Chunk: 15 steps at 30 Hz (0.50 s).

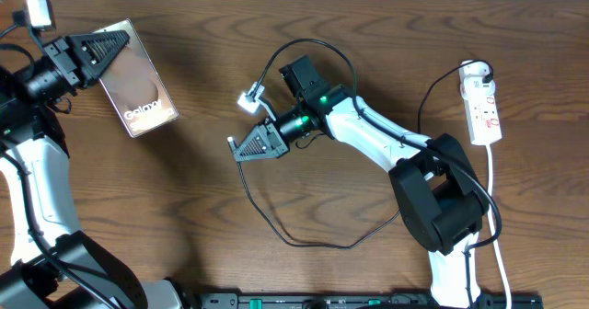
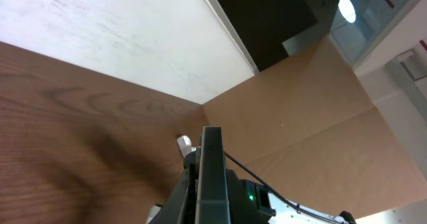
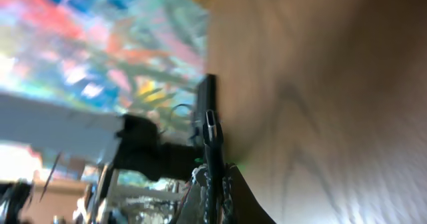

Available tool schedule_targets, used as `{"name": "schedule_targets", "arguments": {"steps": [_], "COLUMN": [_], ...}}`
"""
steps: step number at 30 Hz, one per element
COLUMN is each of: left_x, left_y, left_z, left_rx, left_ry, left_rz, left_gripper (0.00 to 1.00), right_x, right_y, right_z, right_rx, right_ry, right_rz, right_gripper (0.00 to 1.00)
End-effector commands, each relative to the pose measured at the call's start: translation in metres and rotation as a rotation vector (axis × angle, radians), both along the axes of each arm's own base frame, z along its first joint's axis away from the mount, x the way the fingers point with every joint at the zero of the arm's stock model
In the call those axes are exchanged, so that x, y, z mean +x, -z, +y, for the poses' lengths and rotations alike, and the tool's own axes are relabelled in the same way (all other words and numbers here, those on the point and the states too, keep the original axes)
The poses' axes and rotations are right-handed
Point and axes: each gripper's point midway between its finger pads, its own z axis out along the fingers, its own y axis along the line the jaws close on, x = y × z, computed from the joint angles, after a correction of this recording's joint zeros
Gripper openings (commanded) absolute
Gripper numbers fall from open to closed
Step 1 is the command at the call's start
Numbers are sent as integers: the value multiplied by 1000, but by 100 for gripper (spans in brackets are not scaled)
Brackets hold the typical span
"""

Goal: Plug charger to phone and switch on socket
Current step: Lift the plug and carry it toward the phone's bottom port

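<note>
Right of the glossy bronze rectangular phone, seemingly pinched by the left gripper, the right gripper has fingers pressed together amid thin black charger cable loops; we risk snagging them.

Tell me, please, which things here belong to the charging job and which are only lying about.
Belong to the job:
- phone
- charger cable
- socket

Only lying about:
- black bar along the table's front edge
- cardboard panel beyond the table's right end
</note>
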Motion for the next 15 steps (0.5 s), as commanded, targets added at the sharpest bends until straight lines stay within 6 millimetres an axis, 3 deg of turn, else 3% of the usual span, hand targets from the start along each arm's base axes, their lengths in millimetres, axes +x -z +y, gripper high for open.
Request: {"name": "schedule_targets", "arguments": {"steps": [1,9,15], "left_x": [-6,-6,-4], "left_y": [-6,-5,-5], "left_z": [-3,-4,-21], "left_rx": [17,12,12], "left_ry": [21,24,69], "left_rz": [-25,-18,-19], "left_gripper": [8,8,7], "right_x": [-15,-43,-68], "right_y": [-29,-31,-35], "right_z": [-2,13,25], "right_rx": [212,232,256], "right_ry": [-118,-192,-258], "right_rz": [-70,-66,-57], "right_gripper": [1,1,1]}}
